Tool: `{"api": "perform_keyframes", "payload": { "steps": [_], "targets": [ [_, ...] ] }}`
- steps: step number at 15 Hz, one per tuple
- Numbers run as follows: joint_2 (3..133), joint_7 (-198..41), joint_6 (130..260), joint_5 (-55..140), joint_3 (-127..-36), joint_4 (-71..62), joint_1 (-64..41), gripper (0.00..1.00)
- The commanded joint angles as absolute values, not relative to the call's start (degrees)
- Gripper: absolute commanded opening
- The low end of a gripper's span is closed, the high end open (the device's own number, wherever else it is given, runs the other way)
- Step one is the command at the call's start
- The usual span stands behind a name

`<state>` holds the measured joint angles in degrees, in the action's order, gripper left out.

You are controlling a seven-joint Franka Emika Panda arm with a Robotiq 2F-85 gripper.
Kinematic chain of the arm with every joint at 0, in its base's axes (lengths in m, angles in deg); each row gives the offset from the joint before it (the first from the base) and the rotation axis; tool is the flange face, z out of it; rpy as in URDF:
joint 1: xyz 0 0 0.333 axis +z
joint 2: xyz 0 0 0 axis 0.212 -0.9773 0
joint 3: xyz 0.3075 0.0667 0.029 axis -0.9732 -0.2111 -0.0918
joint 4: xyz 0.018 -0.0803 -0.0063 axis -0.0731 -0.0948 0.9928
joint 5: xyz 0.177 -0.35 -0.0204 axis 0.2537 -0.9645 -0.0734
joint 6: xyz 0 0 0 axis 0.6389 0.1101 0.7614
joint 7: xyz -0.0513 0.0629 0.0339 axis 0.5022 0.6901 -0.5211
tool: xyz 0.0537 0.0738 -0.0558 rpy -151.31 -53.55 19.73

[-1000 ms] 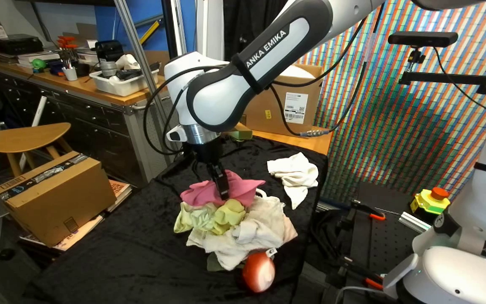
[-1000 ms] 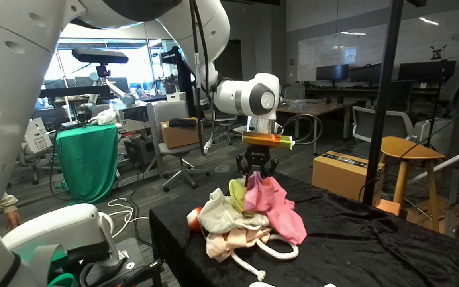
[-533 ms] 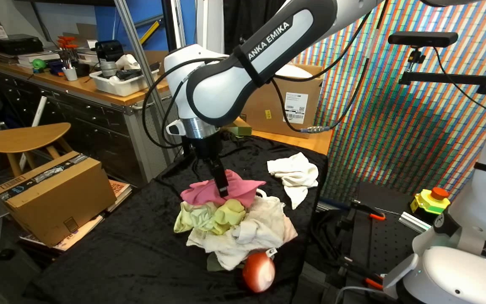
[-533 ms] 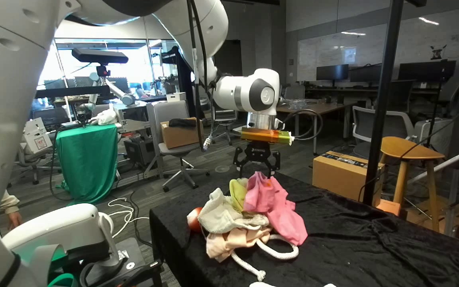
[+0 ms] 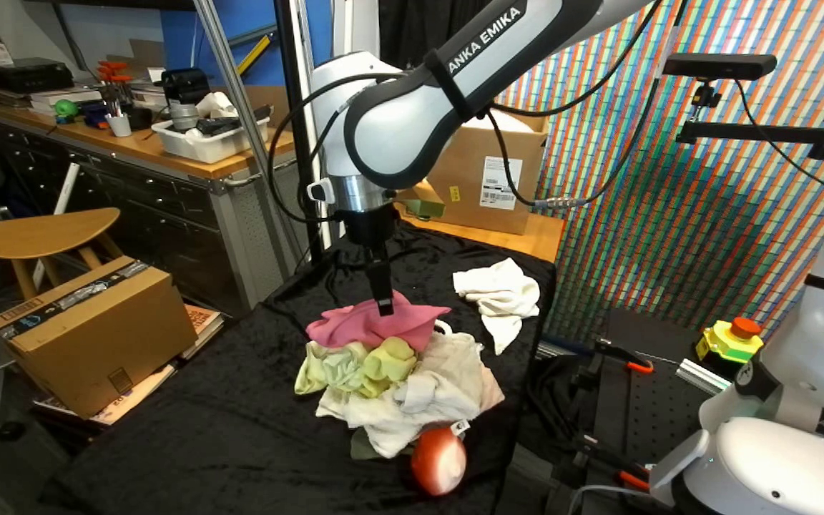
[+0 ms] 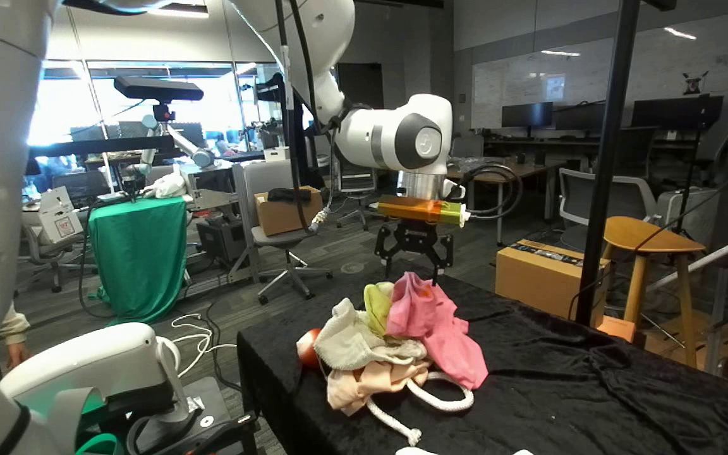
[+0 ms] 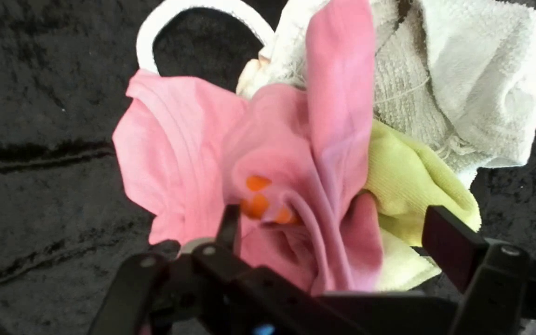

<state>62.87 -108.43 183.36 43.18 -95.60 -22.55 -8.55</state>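
The pink cloth (image 7: 272,130) has orange spots, the rope (image 6: 443,404) is white, the tool (image 6: 412,274) and tablecloth (image 6: 566,385) black.

Robotics lab: emergency-stop button (image 5: 745,328), second robot arm (image 6: 200,156), monitors (image 6: 527,115), whiteboard (image 6: 507,90).

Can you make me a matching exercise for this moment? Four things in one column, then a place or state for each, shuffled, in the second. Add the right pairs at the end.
Things:
1. gripper
2. pink cloth
3. white rope
4. red button

Place or state:
A. curved into a loop
B. on top of a yellow housing
C. open, holding nothing
D. showing orange spots

Pairs: 1-C, 2-D, 3-A, 4-B
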Motion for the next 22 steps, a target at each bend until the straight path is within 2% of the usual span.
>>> {"api": "perform_keyframes", "payload": {
  "steps": [1,11,17,20,22],
  "targets": [
    [67.9,-104.3,188.9,48.3,-94.6,-30.3,-10.8,1.00],
    [77.6,-96.1,213.8,61.9,-91.4,-52.6,-14.1,1.00],
    [79.7,-80.5,233.0,58.8,-88.2,-66.6,-11.9,1.00],
    [79.0,-68.5,239.8,51.3,-83.1,-72.1,-8.0,1.00],
    [75.1,-60.6,240.7,45.4,-74.5,-69.8,-1.5,1.00]
  ]
}}
